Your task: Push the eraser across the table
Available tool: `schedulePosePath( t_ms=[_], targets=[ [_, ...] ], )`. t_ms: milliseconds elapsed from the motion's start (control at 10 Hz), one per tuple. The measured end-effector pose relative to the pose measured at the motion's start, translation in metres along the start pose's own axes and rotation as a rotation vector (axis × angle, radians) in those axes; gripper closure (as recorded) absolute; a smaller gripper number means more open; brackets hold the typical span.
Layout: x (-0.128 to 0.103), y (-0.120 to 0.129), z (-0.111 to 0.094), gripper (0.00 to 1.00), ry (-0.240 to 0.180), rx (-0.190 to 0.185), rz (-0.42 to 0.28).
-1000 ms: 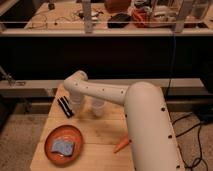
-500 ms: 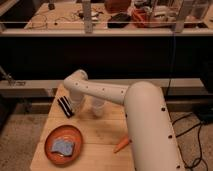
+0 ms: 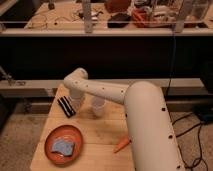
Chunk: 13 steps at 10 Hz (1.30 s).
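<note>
The eraser (image 3: 65, 106) is a black block with pale stripes, lying at the far left of the wooden table (image 3: 100, 135). My white arm reaches from the lower right over the table and bends down at the far left. The gripper (image 3: 75, 103) hangs just right of the eraser, close beside it; I cannot tell whether it touches it.
A white cup (image 3: 98, 106) stands right of the gripper. An orange plate (image 3: 50, 137) with a blue-grey cloth (image 3: 63, 146) sits at the front left. An orange carrot (image 3: 121, 145) lies near the arm. A dark shelf unit stands behind the table.
</note>
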Motion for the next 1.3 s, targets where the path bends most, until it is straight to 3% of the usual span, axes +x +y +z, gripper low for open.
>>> schedulePosePath(
  t_ms=[200, 600, 1300],
  targets=[
    [0.009, 0.001, 0.002, 0.96, 0.028, -0.003, -0.031],
    [0.029, -0.001, 0.004, 0.96, 0.098, -0.045, -0.099],
    [0.043, 0.003, 0.021, 0.96, 0.118, -0.063, -0.119]
  ],
)
